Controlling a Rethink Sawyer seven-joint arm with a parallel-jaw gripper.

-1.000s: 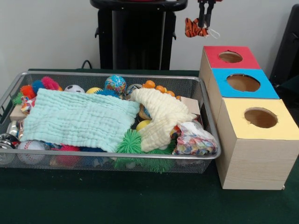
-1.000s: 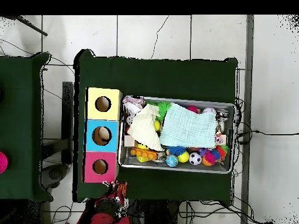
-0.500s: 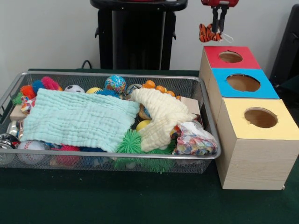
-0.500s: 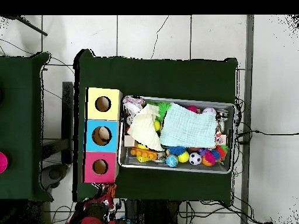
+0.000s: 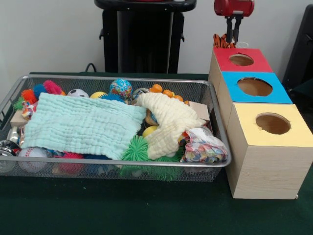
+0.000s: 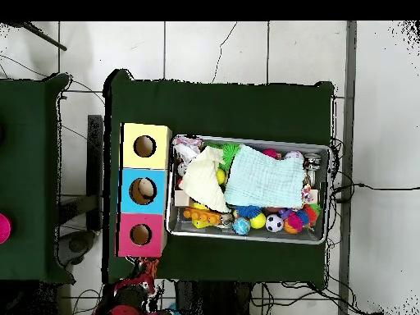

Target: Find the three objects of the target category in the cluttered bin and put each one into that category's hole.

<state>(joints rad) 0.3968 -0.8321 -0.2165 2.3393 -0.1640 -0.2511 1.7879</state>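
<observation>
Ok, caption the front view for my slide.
Red gripper holds an orange-and-black striped tiger toy behind the red-topped wooden box, beside the cluttered wire mesh bin.

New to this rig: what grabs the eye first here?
The wire bin heaped with toys, two cloths draped over them: a mint one and a cream one. Beside it stands a box row with red, blue and yellow holes. The gripper holds a tiger-striped toy behind the red box.
</observation>
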